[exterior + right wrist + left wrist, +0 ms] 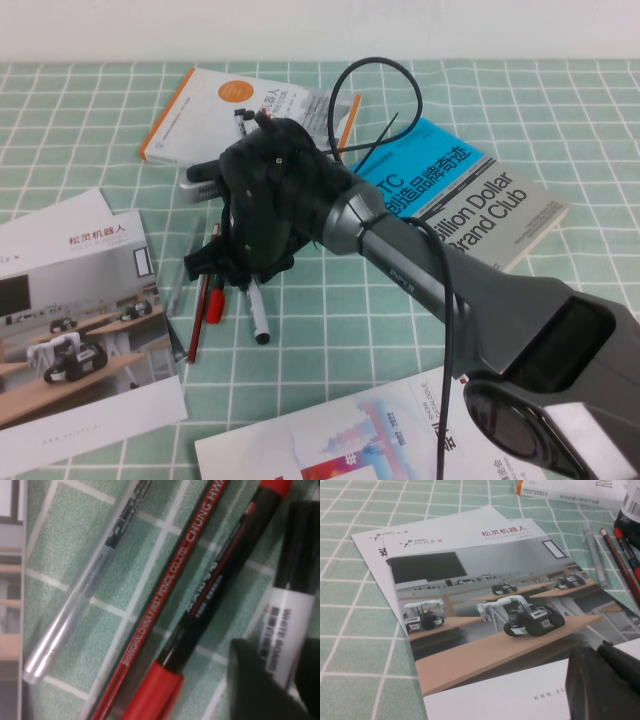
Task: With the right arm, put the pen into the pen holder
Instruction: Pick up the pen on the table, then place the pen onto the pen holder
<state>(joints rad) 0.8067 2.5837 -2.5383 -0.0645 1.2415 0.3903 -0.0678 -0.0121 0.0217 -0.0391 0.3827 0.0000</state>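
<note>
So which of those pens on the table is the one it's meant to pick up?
Find the right pincer low over the green checked tablecloth, beside the robot brochure; the left pincer rests short of that brochure. Below the right one lie several pens side by side. Yours is the marker with the white barrel and black ends, fatter than the red pen and slim grey pen.
</note>
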